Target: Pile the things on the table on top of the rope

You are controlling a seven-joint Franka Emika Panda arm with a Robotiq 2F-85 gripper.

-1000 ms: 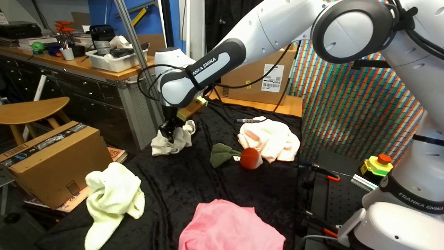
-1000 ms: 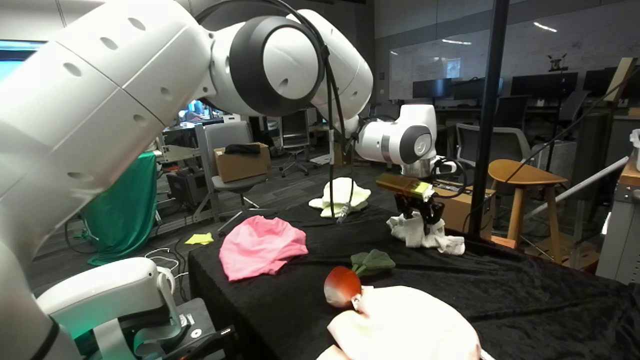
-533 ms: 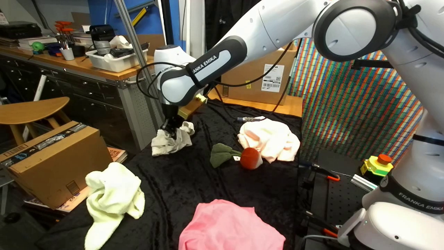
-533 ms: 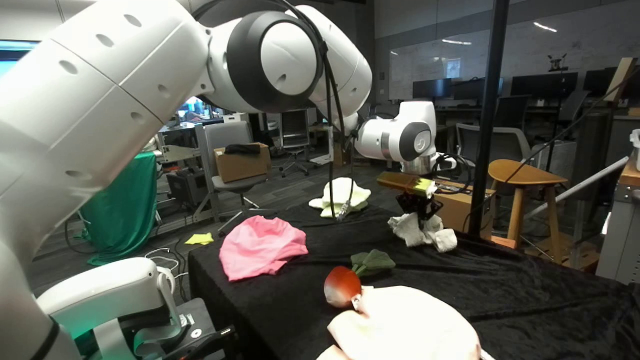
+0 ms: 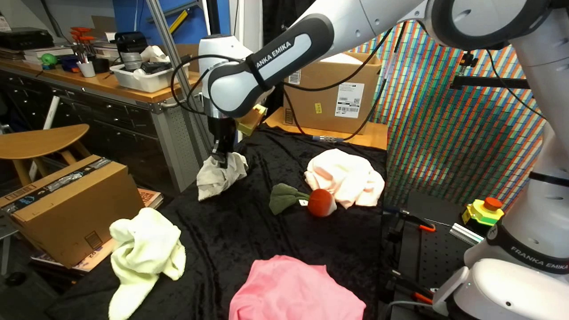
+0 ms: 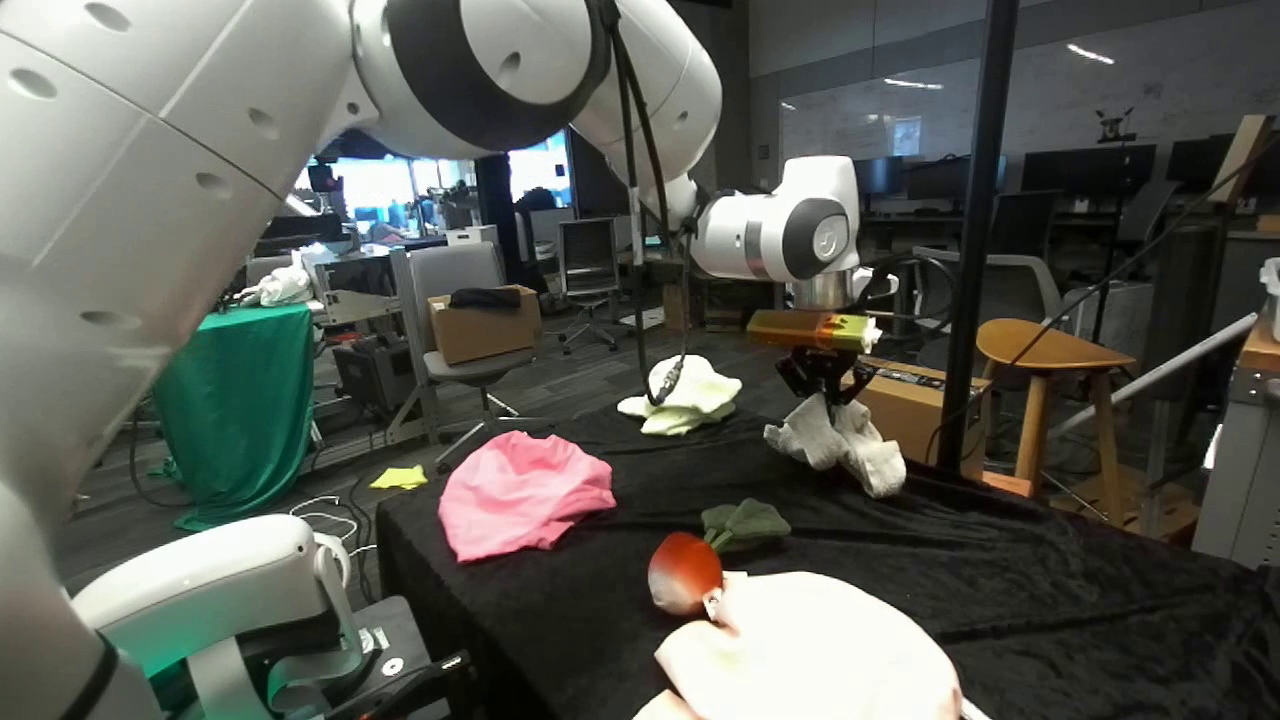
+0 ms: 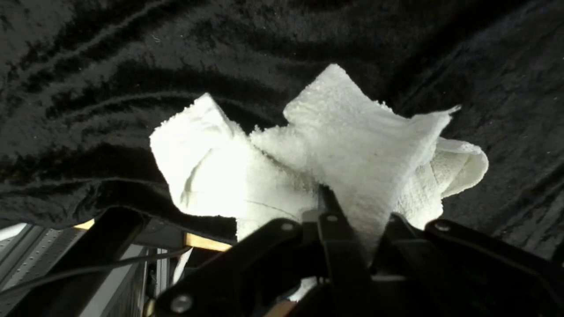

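Progress is looking slight: no rope is showing, and the pink cloth (image 5: 295,291), peach cloth (image 5: 346,178), yellow-green cloth (image 5: 144,249) and plush vegetable (image 5: 319,203) are lying spread over the tabletop (image 5: 266,238). The hand (image 6: 830,398) is pinching the white cloth (image 5: 221,178) near the tabletop's edge; compared with half a second ago, both are riding higher, the cloth hanging steeper.

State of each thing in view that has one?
gripper: shut on white cloth
white cloth: bunched, gripped; whether fully lifted unclear
bright pink cloth: crumpled, loose
pale pink cloth: bunched, loose
pale green cloth: crumpled, one end trailing
leafy red plush: lying on its side
taped cardboard box: closed
red stop button: pressed or not, can't tell
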